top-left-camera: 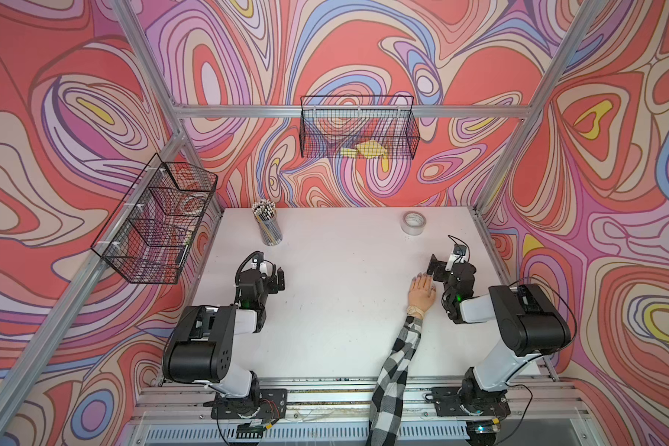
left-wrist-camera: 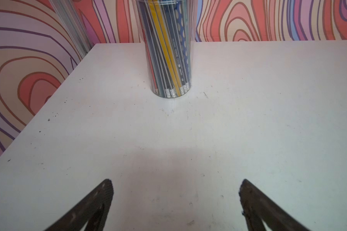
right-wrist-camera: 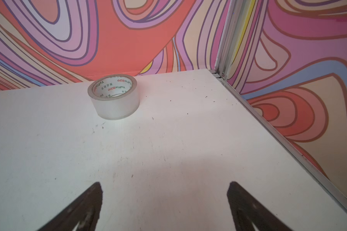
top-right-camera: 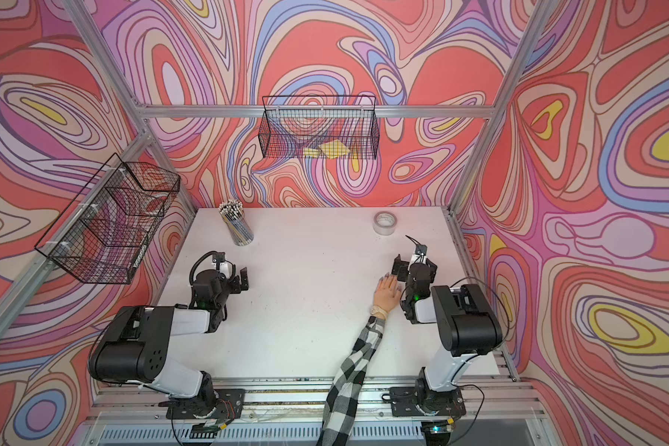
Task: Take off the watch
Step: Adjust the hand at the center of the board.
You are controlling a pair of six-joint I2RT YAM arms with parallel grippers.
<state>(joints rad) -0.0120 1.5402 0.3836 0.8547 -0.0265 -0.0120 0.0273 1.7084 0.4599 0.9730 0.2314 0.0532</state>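
Note:
The watch [top-left-camera: 414,310] [top-right-camera: 375,309], with a thin cream-beige strap, is buckled round the wrist of a hand [top-left-camera: 422,289] lying flat on the white table [top-left-camera: 337,309]. The arm wears a black-and-white checked sleeve [top-left-camera: 396,367]. My right gripper [top-left-camera: 437,267] [right-wrist-camera: 165,183] is open just beyond the fingertips, pointing at the far right corner, with nothing between its fingers. My left gripper [top-left-camera: 277,278] [left-wrist-camera: 176,181] is open over the left half of the table, far from the watch and holding nothing. Neither wrist view shows the watch.
A clear cup of pencils [top-left-camera: 267,228] [left-wrist-camera: 168,60] stands at the back left. A roll of clear tape [top-left-camera: 414,223] [right-wrist-camera: 113,98] lies at the back right. Wire baskets hang on the back wall [top-left-camera: 358,127] and the left wall [top-left-camera: 155,220].

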